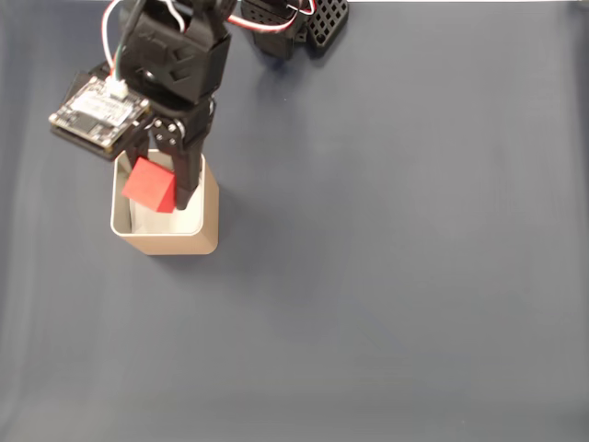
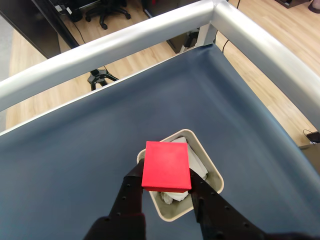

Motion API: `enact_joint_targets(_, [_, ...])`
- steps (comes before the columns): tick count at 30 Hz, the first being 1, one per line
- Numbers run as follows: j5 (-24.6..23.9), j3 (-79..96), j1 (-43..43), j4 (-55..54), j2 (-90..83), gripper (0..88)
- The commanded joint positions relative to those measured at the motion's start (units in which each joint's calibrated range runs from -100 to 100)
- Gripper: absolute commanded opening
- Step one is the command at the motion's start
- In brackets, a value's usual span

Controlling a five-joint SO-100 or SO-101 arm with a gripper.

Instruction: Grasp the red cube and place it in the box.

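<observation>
- Jaws clenched on the red cube [image 2: 166, 165], one black finger [image 2: 131, 192] pressing each side; in the wrist view they enter from six o'clock.
- Cube hangs above the box [image 1: 210, 214] opening, towards its nine o'clock side in the fixed view.
- Box stands on the dark blue worktop [image 1: 396, 258].
- Risk, as a judgement: released here, the tilted cube may clip the rim and tumble outside.
</observation>
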Motion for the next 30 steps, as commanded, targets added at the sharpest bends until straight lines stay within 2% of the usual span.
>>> enact_joint_targets(1, [-0.34, -0.80, 1.15, -2.61, 1.31, 10.0])
enact_joint_targets(30, [-0.15, 1.85, 3.99, -2.77, -1.89, 10.0])
